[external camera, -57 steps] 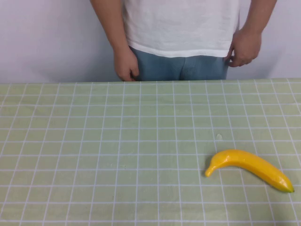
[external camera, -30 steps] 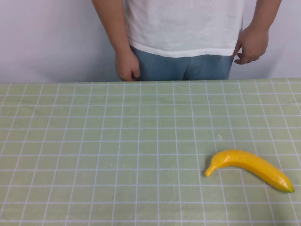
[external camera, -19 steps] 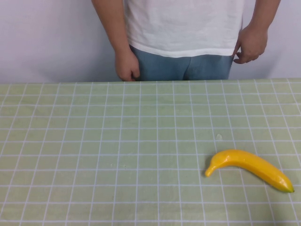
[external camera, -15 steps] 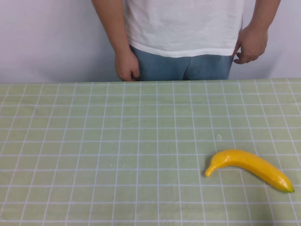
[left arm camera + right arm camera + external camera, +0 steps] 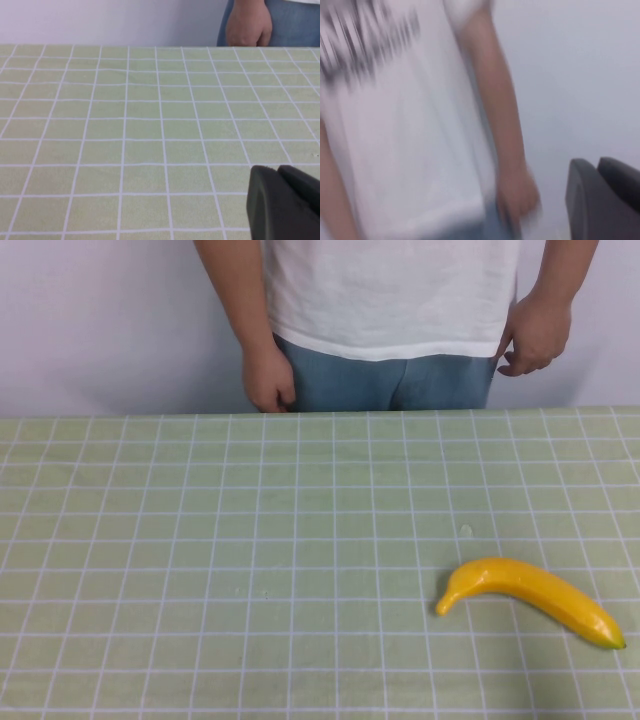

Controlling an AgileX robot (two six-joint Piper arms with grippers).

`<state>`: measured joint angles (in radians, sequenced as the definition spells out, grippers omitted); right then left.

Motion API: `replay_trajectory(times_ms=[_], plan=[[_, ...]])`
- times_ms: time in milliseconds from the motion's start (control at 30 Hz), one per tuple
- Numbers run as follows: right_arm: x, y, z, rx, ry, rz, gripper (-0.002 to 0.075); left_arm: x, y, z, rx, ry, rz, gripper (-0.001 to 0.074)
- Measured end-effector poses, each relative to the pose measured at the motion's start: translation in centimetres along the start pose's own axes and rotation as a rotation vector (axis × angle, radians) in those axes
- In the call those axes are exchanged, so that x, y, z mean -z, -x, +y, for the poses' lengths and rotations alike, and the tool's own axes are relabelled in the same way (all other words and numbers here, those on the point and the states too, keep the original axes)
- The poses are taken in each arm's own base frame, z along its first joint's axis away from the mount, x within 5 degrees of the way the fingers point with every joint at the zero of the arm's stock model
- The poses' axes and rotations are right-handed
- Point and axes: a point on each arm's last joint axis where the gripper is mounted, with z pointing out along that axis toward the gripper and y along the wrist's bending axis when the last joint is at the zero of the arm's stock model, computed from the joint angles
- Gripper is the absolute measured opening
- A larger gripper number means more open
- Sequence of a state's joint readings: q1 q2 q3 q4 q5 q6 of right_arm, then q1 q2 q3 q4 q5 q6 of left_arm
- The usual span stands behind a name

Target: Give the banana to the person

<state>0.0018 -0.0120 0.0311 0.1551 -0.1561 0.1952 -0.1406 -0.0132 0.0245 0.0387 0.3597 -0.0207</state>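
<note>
The banana [image 5: 530, 597] is bright yellow and lies flat on the green checked table at the front right, its dark tip pointing to the right edge. The person [image 5: 390, 300], in a white T-shirt and blue jeans, stands behind the far edge with both hands down; one hand shows in the left wrist view [image 5: 248, 22]. My left gripper [image 5: 277, 169] is shut and empty, low over bare tablecloth. My right gripper [image 5: 597, 161] is shut and empty, raised and facing the person [image 5: 395, 125]. Neither gripper shows in the high view.
The green tablecloth with a white grid [image 5: 250, 560] covers the whole table. A plain white wall [image 5: 100, 320] stands behind the person. A small speck [image 5: 465, 530] lies on the cloth just beyond the banana.
The person's hand on the right has risen slightly and shifted right since the earliest frame. The banana has not moved.
</note>
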Motion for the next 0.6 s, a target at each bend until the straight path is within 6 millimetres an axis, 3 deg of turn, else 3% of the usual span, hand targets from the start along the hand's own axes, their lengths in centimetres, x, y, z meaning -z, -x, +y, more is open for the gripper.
replay_trajectory(times_ms=[167, 267, 433, 600], plan=[[0.5, 3.2, 0.6, -0.010, 0.058, -0.334, -0.0007, 0.0, 0.0, 0.0, 0.000, 0.000, 0.000, -0.0004], [0.7, 5.6, 1.3, 0.028, 0.059, -0.399, -0.0007, 0.0, 0.0, 0.0, 0.000, 0.000, 0.000, -0.0004], [0.4, 10.2, 3.5, 0.193, 0.056, -0.324, -0.0007, 0.0, 0.0, 0.0, 0.000, 0.000, 0.000, -0.0004], [-2.7, 12.6, 5.0, 0.242, 0.049, -0.043, -0.0007, 0.0, 0.0, 0.0, 0.000, 0.000, 0.000, -0.0004]])
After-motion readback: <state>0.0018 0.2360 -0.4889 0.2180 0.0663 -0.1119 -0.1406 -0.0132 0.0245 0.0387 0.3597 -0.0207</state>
